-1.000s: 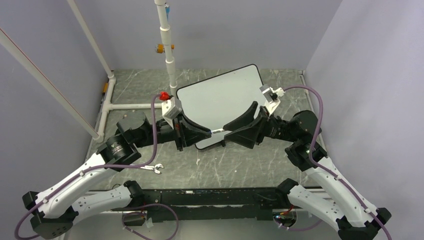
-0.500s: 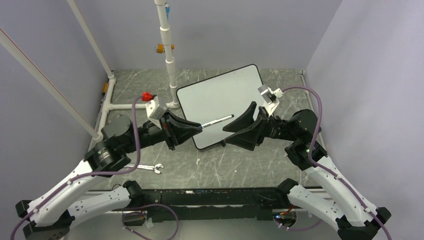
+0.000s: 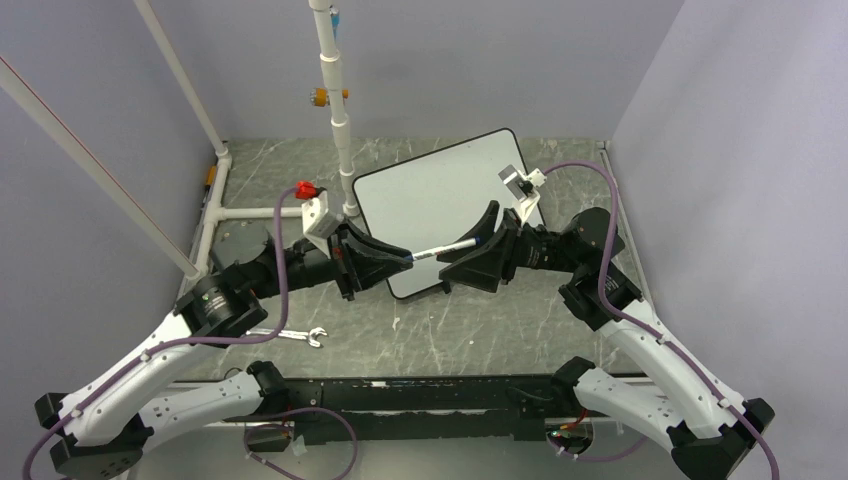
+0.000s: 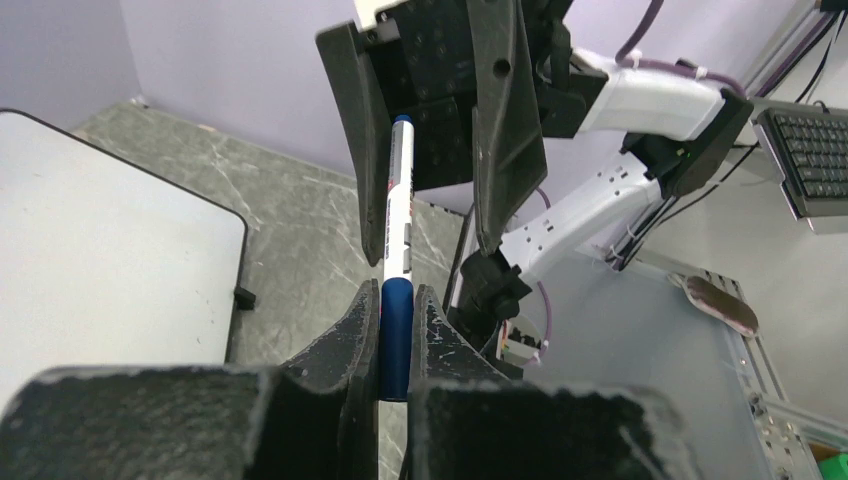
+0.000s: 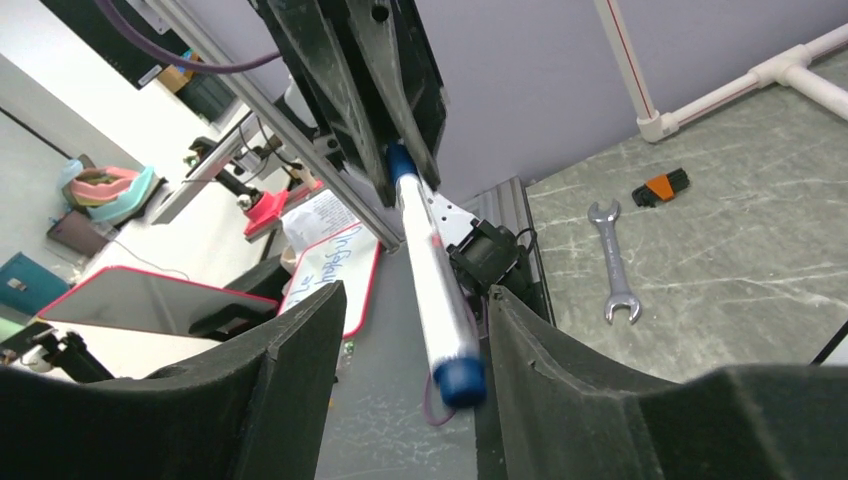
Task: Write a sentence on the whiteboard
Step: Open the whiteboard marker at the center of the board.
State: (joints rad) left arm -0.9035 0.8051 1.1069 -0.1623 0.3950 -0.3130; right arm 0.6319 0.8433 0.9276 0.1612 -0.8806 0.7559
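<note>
The whiteboard (image 3: 430,190) lies flat at the back middle of the table, and the part of its face that shows is blank. The sentence is out of view. My left gripper (image 3: 405,258) is shut on the blue cap (image 4: 396,340) of a white marker (image 3: 445,249), held in the air over the board's near edge. My right gripper (image 3: 466,245) is open, with its fingers on either side of the marker's free end (image 5: 460,378). That end lies close against one finger (image 5: 530,350). A wide gap shows on its other side.
A silver wrench (image 3: 303,336) lies on the grey table in front of the left arm. A white pipe stand (image 3: 338,110) rises just left of the board. A small orange and black piece (image 5: 660,186) lies near the wrench.
My left gripper drew back to the left with the marker, then came back a little. My right gripper moved left and now has the marker's free end between its open jaws.
</note>
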